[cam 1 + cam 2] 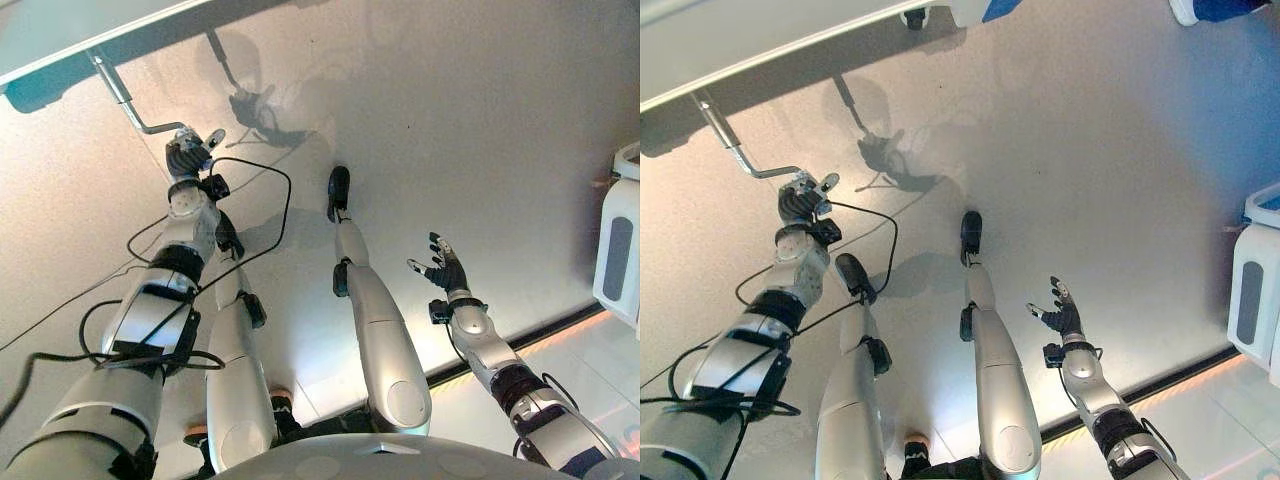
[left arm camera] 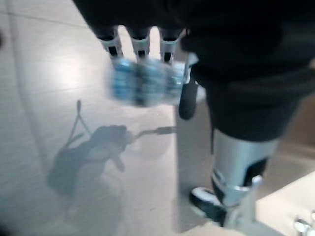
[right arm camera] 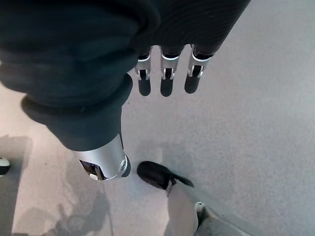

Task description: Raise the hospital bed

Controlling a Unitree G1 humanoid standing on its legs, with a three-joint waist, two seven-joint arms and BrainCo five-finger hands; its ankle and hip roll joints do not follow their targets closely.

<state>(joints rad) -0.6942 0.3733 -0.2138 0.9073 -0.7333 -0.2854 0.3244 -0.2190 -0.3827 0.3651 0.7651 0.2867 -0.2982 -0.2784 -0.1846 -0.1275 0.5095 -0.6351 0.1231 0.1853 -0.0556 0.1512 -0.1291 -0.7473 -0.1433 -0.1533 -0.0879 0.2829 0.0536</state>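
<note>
Left hand (image 1: pixel 800 203) is open at the crank (image 1: pixel 735 150) under the bed (image 1: pixel 750 40); right hand (image 1: pixel 1062 316) hangs spread, white bin (image 1: pixel 1252 295) off beside it.

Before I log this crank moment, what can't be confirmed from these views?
- Crank handle: its grip end is hidden under the left hand in the eye views.
- Left wrist view: the fingers are motion-blurred.
- Hospital bed: cut off by the top edge, so height is unreadable.

Metal crank (image 1: pixel 128 103) with a bluish grip; floor (image 1: pixel 450 120) seemingly smooth.
</note>
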